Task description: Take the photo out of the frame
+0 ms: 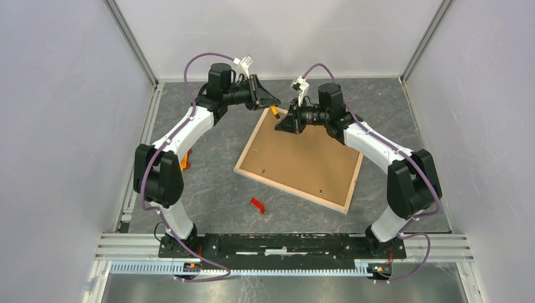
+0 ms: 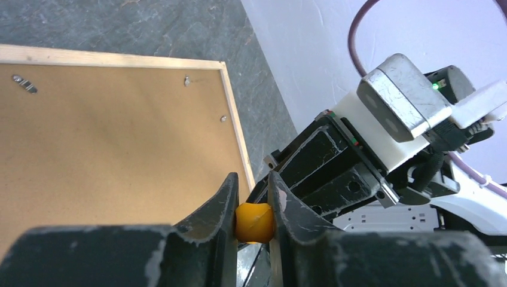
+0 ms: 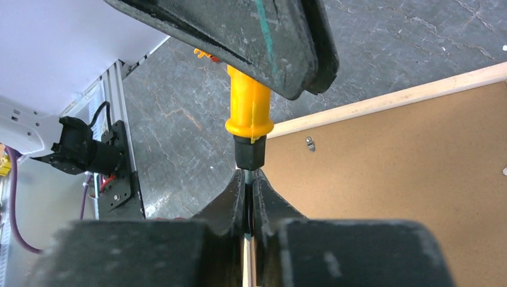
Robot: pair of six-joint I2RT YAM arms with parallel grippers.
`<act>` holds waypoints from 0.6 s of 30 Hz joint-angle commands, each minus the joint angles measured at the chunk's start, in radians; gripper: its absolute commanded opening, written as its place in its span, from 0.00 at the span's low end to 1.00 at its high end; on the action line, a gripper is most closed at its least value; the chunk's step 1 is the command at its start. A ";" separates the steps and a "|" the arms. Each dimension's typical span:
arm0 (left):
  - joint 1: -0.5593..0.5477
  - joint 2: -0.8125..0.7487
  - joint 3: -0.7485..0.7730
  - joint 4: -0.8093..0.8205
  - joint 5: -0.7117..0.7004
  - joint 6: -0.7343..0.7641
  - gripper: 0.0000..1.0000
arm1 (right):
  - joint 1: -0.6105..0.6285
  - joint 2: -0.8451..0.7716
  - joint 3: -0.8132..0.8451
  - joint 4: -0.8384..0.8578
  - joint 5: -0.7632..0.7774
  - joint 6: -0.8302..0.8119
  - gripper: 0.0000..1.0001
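- Dark grey marbled table (image 1: pixel 214 183), evenly lit.
- Plain pale walls (image 1: pixel 277 38) at 9, 12 and 3 o'clock.
- Aluminium rail (image 1: pixel 126 243) at 6 o'clock.

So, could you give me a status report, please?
Left end effector shut on screwdriver handle, right end effector on shaft. Frame face down, backing board fitted, photo hidden.

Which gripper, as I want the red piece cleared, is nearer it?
Right, though neither is close. The right gripper is over the frame's far corner; the left gripper is just beyond that corner. Both grip a screwdriver. The red piece lies off the frame's near-left edge.
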 commanded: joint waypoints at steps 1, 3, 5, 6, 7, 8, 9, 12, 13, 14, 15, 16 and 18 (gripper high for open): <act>0.008 -0.051 0.047 -0.191 -0.017 0.135 0.07 | -0.001 -0.012 0.054 0.011 0.033 -0.112 0.21; 0.016 -0.057 0.098 -0.346 -0.073 0.277 0.02 | -0.005 -0.027 0.080 -0.077 0.090 -0.218 0.40; 0.022 -0.055 0.151 -0.514 -0.148 0.422 0.02 | -0.011 -0.050 0.091 -0.143 0.153 -0.304 0.56; 0.028 -0.055 0.169 -0.588 -0.177 0.486 0.02 | -0.015 -0.064 0.091 -0.168 0.185 -0.335 0.63; 0.033 -0.057 0.178 -0.643 -0.219 0.552 0.02 | -0.018 -0.076 0.094 -0.189 0.215 -0.373 0.69; 0.040 -0.056 0.185 -0.707 -0.276 0.598 0.02 | -0.021 -0.095 0.095 -0.210 0.262 -0.403 0.77; 0.050 -0.054 0.183 -0.759 -0.315 0.647 0.02 | -0.021 -0.113 0.092 -0.218 0.319 -0.423 0.83; 0.078 -0.032 0.173 -0.887 -0.466 0.774 0.02 | -0.022 -0.177 0.060 -0.203 0.497 -0.487 0.95; 0.091 -0.022 0.164 -0.920 -0.498 0.808 0.02 | -0.021 -0.202 0.038 -0.175 0.594 -0.490 0.98; 0.100 -0.014 0.162 -0.944 -0.553 0.836 0.02 | -0.021 -0.221 0.010 -0.151 0.688 -0.491 0.98; 0.115 -0.008 0.147 -0.952 -0.590 0.857 0.02 | -0.021 -0.237 -0.010 -0.133 0.765 -0.499 0.98; 0.128 0.000 0.134 -0.955 -0.634 0.884 0.02 | -0.021 -0.246 -0.021 -0.137 0.846 -0.503 0.98; 0.144 0.023 0.122 -0.960 -0.708 0.931 0.02 | -0.025 -0.253 -0.034 -0.168 0.935 -0.525 0.98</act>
